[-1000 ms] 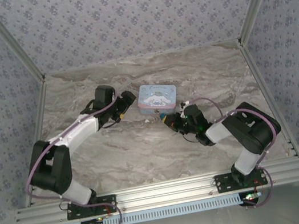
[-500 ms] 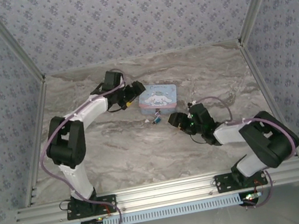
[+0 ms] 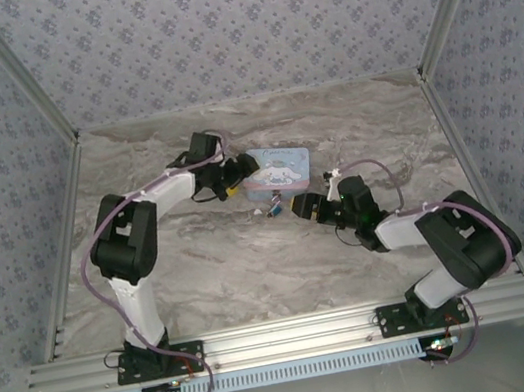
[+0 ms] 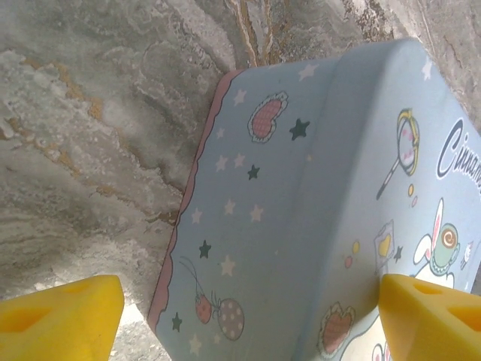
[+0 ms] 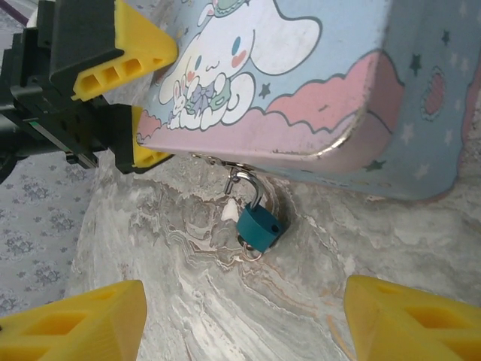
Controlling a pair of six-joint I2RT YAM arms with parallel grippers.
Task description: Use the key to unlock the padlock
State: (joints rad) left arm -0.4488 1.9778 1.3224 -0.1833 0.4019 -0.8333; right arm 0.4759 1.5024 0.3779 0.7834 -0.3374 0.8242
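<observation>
Right wrist view: tiny blue-bodied, silver-shackled padlock [image 5: 259, 226] is lying dead ahead of the open right gripper [image 5: 244, 316], body end nearest. Open left gripper [image 4: 244, 301] is straddling the pale-blue rectangular tin [image 4: 301, 210].

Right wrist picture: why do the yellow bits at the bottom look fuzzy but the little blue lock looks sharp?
Right wrist view: the yellow fingertips sit very close to the lens, so they look soft, while the padlock is in focus; top external view: it is only a tiny speck.
</observation>
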